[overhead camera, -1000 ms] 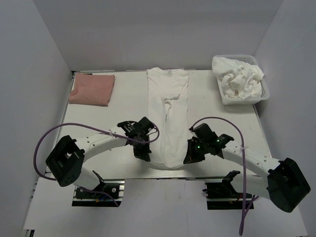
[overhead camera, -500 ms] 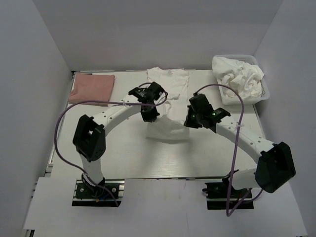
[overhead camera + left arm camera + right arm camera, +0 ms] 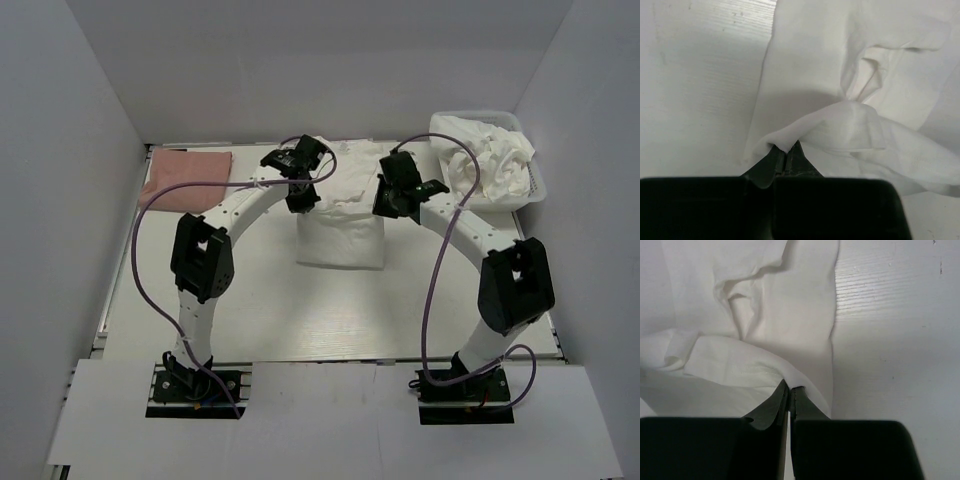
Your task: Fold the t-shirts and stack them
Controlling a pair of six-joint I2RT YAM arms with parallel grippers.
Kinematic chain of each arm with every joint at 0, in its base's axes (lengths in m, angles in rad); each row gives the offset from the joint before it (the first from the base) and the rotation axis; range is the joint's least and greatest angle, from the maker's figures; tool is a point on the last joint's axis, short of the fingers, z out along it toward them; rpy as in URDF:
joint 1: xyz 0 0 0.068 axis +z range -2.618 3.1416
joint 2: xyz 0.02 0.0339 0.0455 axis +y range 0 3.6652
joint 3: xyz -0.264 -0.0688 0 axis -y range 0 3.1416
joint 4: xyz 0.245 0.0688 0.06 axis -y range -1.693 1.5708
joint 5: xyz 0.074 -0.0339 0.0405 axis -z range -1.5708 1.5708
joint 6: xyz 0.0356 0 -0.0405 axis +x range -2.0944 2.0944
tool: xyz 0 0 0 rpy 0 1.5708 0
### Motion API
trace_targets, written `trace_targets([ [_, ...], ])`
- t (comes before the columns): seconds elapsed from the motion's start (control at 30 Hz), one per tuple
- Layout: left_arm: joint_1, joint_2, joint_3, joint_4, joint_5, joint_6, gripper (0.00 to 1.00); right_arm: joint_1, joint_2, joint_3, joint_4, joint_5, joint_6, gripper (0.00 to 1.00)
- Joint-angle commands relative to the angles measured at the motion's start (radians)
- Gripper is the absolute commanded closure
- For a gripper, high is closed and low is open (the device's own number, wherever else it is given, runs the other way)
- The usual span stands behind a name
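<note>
Top external shows one white t-shirt [image 3: 340,242], one pink shirt [image 3: 190,180], one basket [image 3: 530,197].

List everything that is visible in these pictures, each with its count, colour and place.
white thin cotton t-shirt: 1, white, middle of the table toward the far edge, one end doubled over the rest
folded salmon-pink shirt: 1, salmon pink, far left corner, lying flat
white plastic lattice basket: 1, white, far right corner
crumpled white shirts: count cannot be told, white, heaped in the basket
table: 1, pale, under everything
left gripper: 1, black, shut on the t-shirt's left edge
right gripper: 1, black, shut on the t-shirt's right edge
</note>
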Motion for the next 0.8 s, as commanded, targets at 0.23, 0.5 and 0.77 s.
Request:
trace_targets([
  [0.23, 0.035, 0.089, 0.076, 0.141, 0.018, 0.105, 1.0, -0.069, 0.129, 0.101, 0.088, -0.071, -0.046, 1.0],
  [0.5, 0.093, 0.176, 0.131, 0.261, 0.174, 0.235, 0.36, -0.128, 0.277, 0.193, 0.134, -0.18, -0.046, 0.34],
  [0.77, 0.138, 0.12, 0.18, 0.186, 0.183, 0.289, 0.01, -0.12, 0.186, 0.132, 0.216, -0.398, -0.113, 0.1],
])
